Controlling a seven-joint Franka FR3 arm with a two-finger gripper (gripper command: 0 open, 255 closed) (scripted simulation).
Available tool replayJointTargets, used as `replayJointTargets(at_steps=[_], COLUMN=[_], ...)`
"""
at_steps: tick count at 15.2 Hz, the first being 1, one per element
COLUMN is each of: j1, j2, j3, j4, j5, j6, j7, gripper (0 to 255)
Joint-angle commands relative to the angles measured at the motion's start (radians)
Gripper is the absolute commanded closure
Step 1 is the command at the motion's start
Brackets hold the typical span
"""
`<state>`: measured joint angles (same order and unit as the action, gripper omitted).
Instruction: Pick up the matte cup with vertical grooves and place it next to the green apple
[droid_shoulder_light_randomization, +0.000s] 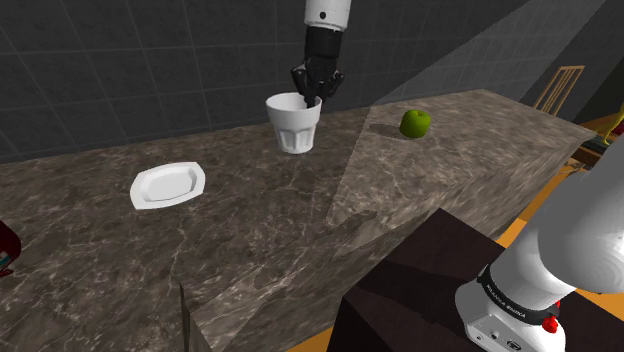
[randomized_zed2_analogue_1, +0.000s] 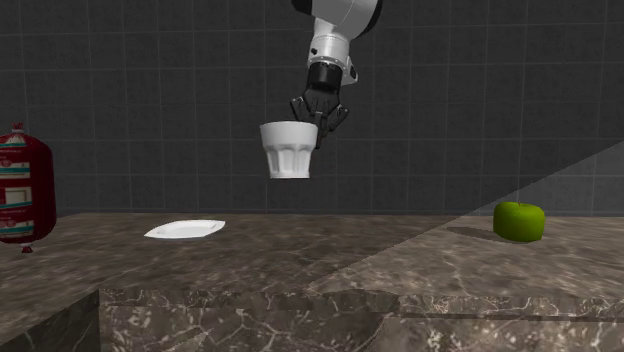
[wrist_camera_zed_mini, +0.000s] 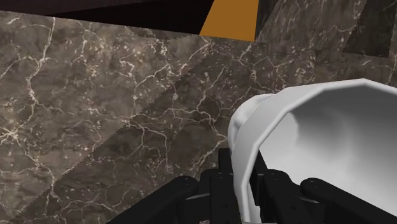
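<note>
White cup (randomized_zed2_analogue_1: 289, 150) hangs over the counter (randomized_zed2_analogue_1: 300, 262), rim pinched by the gripper (randomized_zed2_analogue_1: 313, 124) — next, carry it to the apple (randomized_zed2_analogue_1: 519, 221) by the far edge.

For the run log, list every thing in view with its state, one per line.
Cup: upright, lifted clear of the counter, held at its rim.
Gripper: shut on the cup, one finger inside, one outside.
Green apple: resting on the counter, untouched.
Plate: lying flat on the counter, nothing on it.
Red container: standing upright.
</note>
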<state>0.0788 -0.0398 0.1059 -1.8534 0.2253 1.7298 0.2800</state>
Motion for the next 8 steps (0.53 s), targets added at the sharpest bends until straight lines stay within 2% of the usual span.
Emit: replayJointTargets(at_steps=[1, 8], j1=[-0.016, -0.087], j2=[-0.025, -0.147], j3=[-0.017, -0.105], j4=[-0.022, -0.148], j5=[-0.002, -0.025], j6=[-0.011, -0.037], j7=[-0.032, -0.183], gripper=[255, 255])
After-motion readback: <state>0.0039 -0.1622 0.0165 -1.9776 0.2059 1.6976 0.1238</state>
